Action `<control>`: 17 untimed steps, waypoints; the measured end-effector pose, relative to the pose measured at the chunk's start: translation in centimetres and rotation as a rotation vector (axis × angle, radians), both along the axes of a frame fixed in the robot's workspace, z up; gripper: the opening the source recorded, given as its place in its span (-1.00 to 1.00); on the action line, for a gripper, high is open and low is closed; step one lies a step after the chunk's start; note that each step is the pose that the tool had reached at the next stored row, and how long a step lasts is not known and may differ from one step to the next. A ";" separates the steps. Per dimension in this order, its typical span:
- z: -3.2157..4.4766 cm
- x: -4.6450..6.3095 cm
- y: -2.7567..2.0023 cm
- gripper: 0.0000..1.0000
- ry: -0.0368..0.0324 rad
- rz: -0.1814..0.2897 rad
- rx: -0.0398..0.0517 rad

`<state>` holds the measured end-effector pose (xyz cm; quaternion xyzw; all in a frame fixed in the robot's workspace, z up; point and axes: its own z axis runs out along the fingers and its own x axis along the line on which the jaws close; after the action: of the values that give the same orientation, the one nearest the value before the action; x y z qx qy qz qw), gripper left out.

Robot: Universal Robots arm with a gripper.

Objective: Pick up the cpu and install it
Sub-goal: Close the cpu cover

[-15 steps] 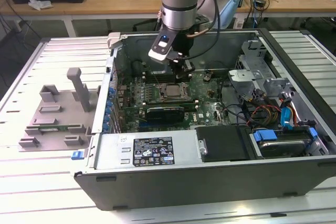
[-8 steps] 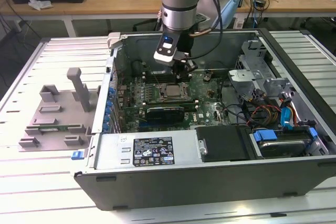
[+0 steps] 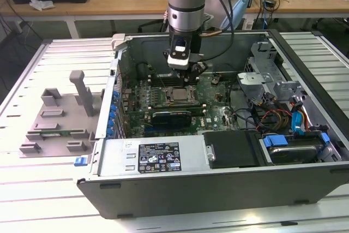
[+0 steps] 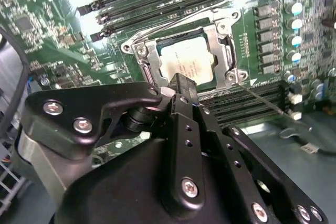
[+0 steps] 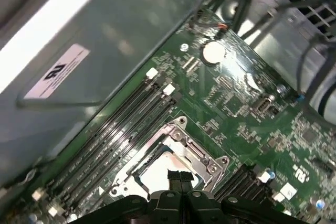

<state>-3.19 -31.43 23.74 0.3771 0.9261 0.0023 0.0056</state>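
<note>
Black metal hand (image 3: 191, 75) is hanging over the cpu socket inside the open PC case (image 3: 218, 184). Its fingers (image 4: 181, 85) are sitting pressed together w/ nothing between them. Can't tell if the tips are touching the socket. The cpu (image 4: 185, 60) is lying flat in the socket, its dull silver-grey square top showing. Shiny steel bracket (image 4: 223, 51) is framing it, and a thin wire lever (image 4: 262, 99) is sticking out beside it. Green motherboard (image 3: 218, 110) is carrying the socket, w/ a black rectangular card (image 3: 172, 117) just beside it. Long black RAM slots (image 5: 121, 129) are running alongside the socket in first wrist view. Grey plastic tray (image 3: 54, 115), blocky w/ upright posts, is resting on the ribbed pale surface (image 3: 32, 189), apart from the case on the exterior view's left.
</note>
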 end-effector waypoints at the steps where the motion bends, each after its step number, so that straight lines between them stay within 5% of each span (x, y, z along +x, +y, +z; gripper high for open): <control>1: -0.01 0.0 0.00 -0.79 0.0000 0.031 -0.0005; 17: -0.22 0.0 0.00 -0.79 -0.0002 0.406 -0.0057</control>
<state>-3.19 -31.43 23.52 0.1827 0.9832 0.0007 0.0062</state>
